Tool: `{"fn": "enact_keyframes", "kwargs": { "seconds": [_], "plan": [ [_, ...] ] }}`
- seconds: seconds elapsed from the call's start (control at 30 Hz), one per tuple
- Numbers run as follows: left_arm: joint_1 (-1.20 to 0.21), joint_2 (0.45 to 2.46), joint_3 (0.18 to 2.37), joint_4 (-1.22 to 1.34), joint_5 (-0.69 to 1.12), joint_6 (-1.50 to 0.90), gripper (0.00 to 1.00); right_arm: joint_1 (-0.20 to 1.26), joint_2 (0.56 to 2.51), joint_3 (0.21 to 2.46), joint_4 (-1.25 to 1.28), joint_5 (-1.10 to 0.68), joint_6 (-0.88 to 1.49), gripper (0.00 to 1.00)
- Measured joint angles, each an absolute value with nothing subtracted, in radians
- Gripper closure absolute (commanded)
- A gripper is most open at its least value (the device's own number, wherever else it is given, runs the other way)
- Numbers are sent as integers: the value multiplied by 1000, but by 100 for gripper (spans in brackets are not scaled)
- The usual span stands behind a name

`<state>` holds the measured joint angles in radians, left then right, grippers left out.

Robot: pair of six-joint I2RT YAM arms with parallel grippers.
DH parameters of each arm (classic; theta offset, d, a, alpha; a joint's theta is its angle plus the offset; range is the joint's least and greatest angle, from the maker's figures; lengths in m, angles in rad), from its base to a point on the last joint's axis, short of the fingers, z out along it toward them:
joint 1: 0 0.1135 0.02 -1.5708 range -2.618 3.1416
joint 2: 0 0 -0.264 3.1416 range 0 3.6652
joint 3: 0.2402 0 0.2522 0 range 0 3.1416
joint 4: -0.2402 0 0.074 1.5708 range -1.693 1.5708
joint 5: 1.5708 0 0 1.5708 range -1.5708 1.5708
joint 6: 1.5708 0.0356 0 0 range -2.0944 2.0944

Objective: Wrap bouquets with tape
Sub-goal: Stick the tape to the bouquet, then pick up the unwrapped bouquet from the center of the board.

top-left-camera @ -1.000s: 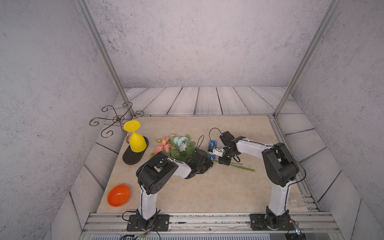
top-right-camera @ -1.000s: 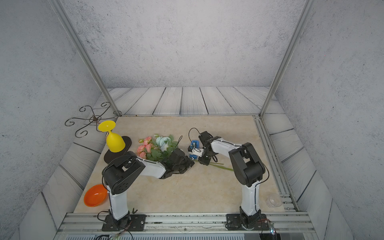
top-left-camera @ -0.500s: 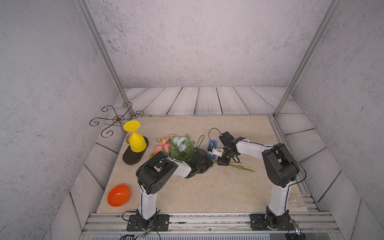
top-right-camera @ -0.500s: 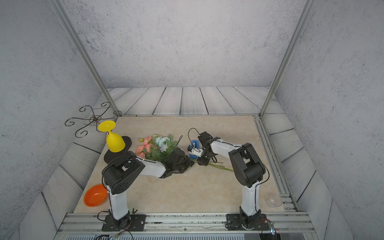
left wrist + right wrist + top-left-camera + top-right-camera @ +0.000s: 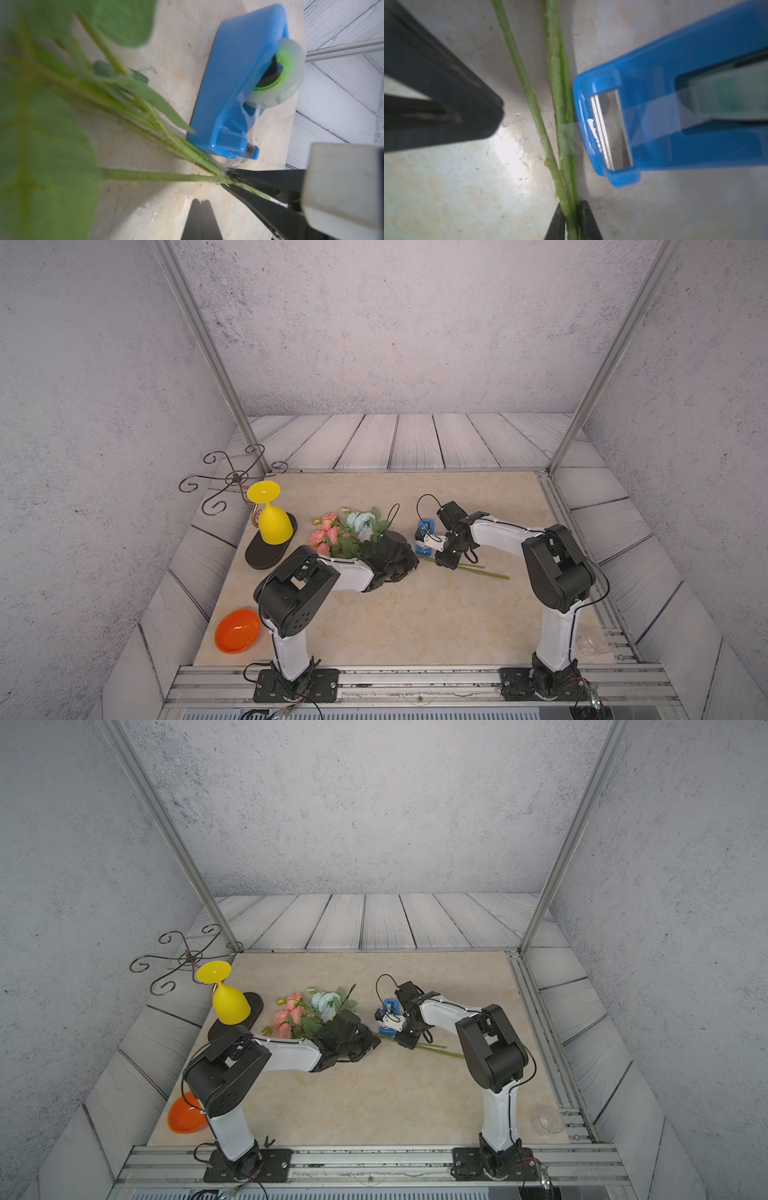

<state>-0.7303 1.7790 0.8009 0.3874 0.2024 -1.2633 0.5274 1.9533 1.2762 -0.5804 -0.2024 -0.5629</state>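
In both top views the bouquet [image 5: 353, 531] lay on its side a little left of the frame's centre. It had pink blooms at the left, pale blue-white ones beside them and broad green leaves. Its thin green stems [image 5: 486, 570] ran toward the lower right. The left claw [image 5: 200, 201] sat where leaves give way to stems. It was closed, its black tips pressed together just beside the stems (apart from them, going by the right wrist view). Right of it, just above the stems in the frame, stood the tape [image 5: 426, 526], a blue wedge dispenser carrying a pale translucent roll [image 5: 286, 79] on a green core. A clear strip [image 5: 569, 137] ran from the toothed cutter onto the nearest stem. The right claw [image 5: 572, 209] was clamped on the stems, one black finger on either side, just beside the dispenser's nose.

Everything rested on a beige, marbled mat [image 5: 415, 614]. At its left edge were a curled wire stand [image 5: 232, 481] and a yellow goblet [image 5: 272, 522], upside down at a black oval base [image 5: 266, 553]. An orange bowl [image 5: 237, 630] lay at the lower left, and a clear cup [image 5: 592, 643] sat near the lower right corner. Grey planks [image 5: 415, 439] bordered the mat, rough grey walls [image 5: 395, 323] rose behind, and slanted metal posts [image 5: 207, 348] framed the space.
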Motion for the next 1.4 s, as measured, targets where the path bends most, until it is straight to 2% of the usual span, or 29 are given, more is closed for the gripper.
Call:
{"fn": "enact_keyframes", "kwargs": {
  "seconds": [0.2, 0.47, 0.83, 0.9, 0.93, 1.4],
  "plan": [
    [-683, 1674, 758, 355, 229, -1265, 95, 529, 1953, 1276, -580, -194, -558, 98],
    [-613, 1650, 737, 317, 240, -1280, 92, 531, 1950, 1274, -576, -187, -553, 100],
    [-609, 1650, 730, 332, 243, -1308, 65, 533, 1931, 1250, -547, -181, -555, 100],
    [-610, 1650, 731, 337, 244, -1309, 54, 533, 1931, 1250, -547, -183, -554, 100],
    [-612, 1651, 733, 337, 244, -1312, 51, 533, 1931, 1250, -547, -183, -554, 100],
    [-636, 1681, 793, 307, 247, -1329, 51, 531, 1927, 1247, -545, -192, -553, 100]
  ]
}}
